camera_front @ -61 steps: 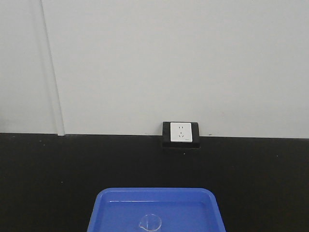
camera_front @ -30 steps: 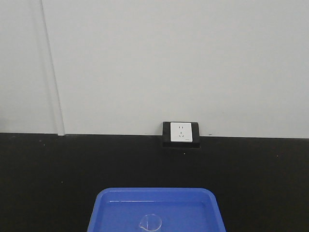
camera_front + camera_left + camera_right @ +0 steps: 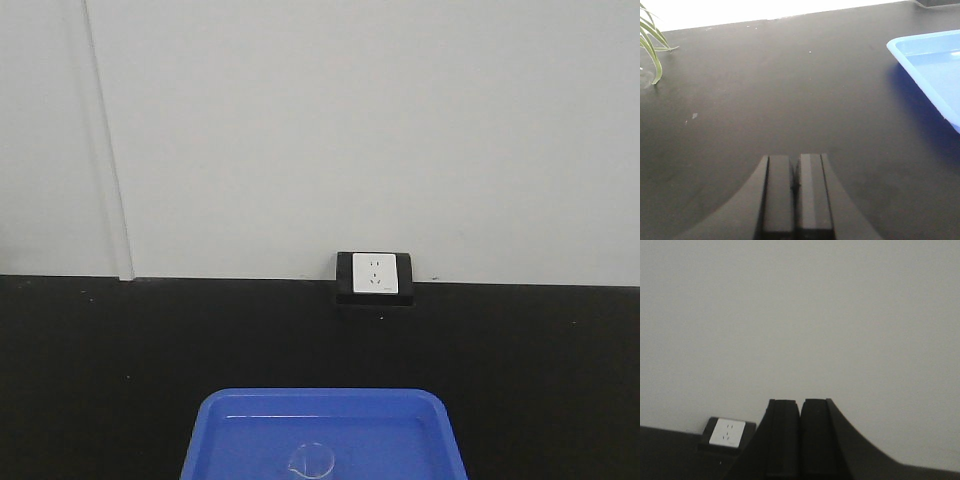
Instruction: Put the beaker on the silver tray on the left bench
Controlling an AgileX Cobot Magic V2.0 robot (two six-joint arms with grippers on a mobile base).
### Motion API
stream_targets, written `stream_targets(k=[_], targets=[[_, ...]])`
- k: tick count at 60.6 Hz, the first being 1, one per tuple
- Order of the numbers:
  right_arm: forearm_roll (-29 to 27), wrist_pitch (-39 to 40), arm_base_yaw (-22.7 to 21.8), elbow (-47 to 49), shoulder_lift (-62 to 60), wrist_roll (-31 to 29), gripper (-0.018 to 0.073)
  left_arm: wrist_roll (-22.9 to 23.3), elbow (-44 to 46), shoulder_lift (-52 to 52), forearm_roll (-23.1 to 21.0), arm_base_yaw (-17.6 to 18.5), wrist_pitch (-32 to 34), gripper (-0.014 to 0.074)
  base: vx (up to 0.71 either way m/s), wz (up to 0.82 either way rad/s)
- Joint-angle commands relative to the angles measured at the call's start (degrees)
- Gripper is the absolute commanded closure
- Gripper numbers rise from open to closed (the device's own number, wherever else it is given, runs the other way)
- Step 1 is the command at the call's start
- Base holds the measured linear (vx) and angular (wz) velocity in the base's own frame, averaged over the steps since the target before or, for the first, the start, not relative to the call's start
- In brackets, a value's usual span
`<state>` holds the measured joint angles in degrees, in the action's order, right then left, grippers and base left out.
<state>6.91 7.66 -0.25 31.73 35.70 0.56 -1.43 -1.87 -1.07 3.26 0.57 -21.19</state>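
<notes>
The beaker [image 3: 312,461], small and of clear glass with a pour spout, stands inside a bright blue tray [image 3: 320,398] at the bottom of the front view. The silver tray is out of view. A matte black counter top [image 3: 120,340] carries the blue tray; I cannot tell whether it is the left bench. My left gripper [image 3: 795,157] is shut and empty, low over the black top [image 3: 790,90], with the blue tray [image 3: 935,60] to its right. My right gripper [image 3: 800,401] is shut and empty, facing the white wall.
A white wall socket in a black housing [image 3: 375,273] sits where counter meets wall; it also shows low left of the right gripper, as the socket [image 3: 727,433]. Green plant leaves [image 3: 652,45] hang at the far left of the left wrist view.
</notes>
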Motion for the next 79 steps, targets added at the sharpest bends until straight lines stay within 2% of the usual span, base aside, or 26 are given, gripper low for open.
stream_targets(k=[1, 11, 17, 30, 40, 50, 56, 62, 68, 73, 79], targets=[[-0.09, 4.15, -0.32, 4.32, 6.64, -0.03, 0.0571, 0.1, -1.14, -0.39, -0.16, 0.33, 4.31, 0.0595, 0.0, 0.0], [-0.09, 4.94, -0.32, 4.66, 13.69, -0.03, 0.0568, 0.1, -1.14, -0.39, -0.16, 0.33, 4.31, 0.0595, 0.0, 0.0], [-0.09, 5.05, -0.32, 4.66, 15.74, 1.92, 0.0559, 0.1, -1.14, -0.39, -0.16, 0.33, 4.31, 0.0595, 0.0, 0.0], [-0.09, 5.17, -0.32, 4.66, 16.07, 9.28, 0.0442, 0.1, -1.14, -0.39, -0.16, 0.33, 4.31, 0.0595, 0.0, 0.0], [-0.04, 5.19, -0.32, 4.66, 16.07, 10.24, 0.0249, 0.1, -1.14, -0.39, -0.16, 0.33, 4.31, 0.0595, 0.0, 0.0], [-0.22, 5.19, -0.32, 4.66, 16.07, 10.53, -0.004, 0.1, -1.14, -0.39, -0.16, 0.33, 4.31, 0.0595, 0.0, 0.0], [-0.22, 5.12, -0.32, 4.66, 16.23, 10.47, -0.0169, 0.1, -1.14, -0.39, -0.16, 0.33, 4.31, 0.0595, 0.0, 0.0], [-0.23, 5.78, -0.32, 4.66, 16.23, 10.8, -0.0166, 0.1, -1.14, -0.39, -0.16, 0.33, 4.31, 0.0595, 0.0, 0.0], [-0.02, 7.64, 0.66, 4.66, 16.45, 14.64, -0.0155, 0.1, -1.14, -0.39, -0.16, 0.33, 4.31, 0.0595, 0.0, 0.0], [2.04, 10.32, 3.27, 4.66, 18.29, 15.31, -0.0132, 0.1, -1.14, -0.39, -0.16, 0.33, 4.31, 0.0595, 0.0, 0.0], [7.09, 12.79, 7.97, 4.66, 23.05, 15.31, -0.0096, 0.1, -1.14, -0.39, -0.16, 0.33, 4.31, 0.0595, 0.0, 0.0]])
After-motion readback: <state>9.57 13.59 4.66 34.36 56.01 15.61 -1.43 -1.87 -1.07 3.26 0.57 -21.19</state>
